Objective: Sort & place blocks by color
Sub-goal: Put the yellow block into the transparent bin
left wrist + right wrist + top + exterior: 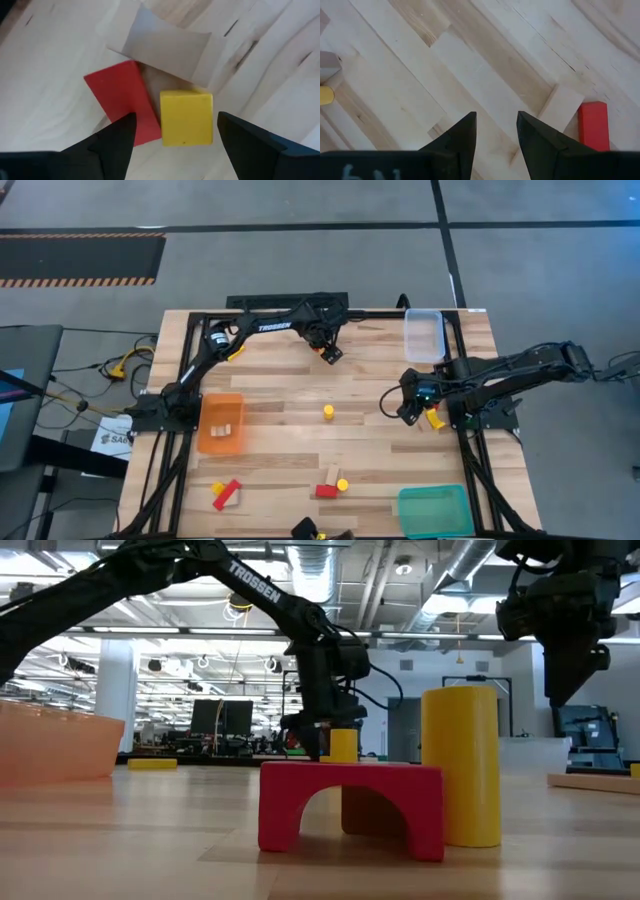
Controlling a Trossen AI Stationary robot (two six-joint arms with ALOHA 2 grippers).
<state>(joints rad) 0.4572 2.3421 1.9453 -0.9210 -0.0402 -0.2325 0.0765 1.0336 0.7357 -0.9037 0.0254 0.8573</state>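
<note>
— While both arms are hanging over the table, what is lying in the orange tray (206, 442)?
— Two light wood blocks (224, 426), as far as I can tell.
— And just outside it?
— One red bar (228, 495) is lying near the tray, toward the table's near edge, touching one small yellow piece (217, 489).
— Farther out?
— One lone yellow cylinder (328, 412) is standing toward the right arm's side. Beyond the bar, one red arch (325, 491), one wood wedge (331, 475) and one second yellow cylinder (342, 484) are crowding together.
— The grippers?
— The left gripper (175, 117) is hovering well apart from the tray, by the far edge. Its fingers are partly spread and holding nothing, straddling one yellow cube (186, 117). One red slab (122, 102) and one wood slab (165, 50) are touching that cube.
— And the right gripper (496, 120)?
— Farthest from the tray, fingers narrowly parted and empty over bare wood. One red brick (593, 125) and one wood strip (562, 107) are lying just beside it.
</note>
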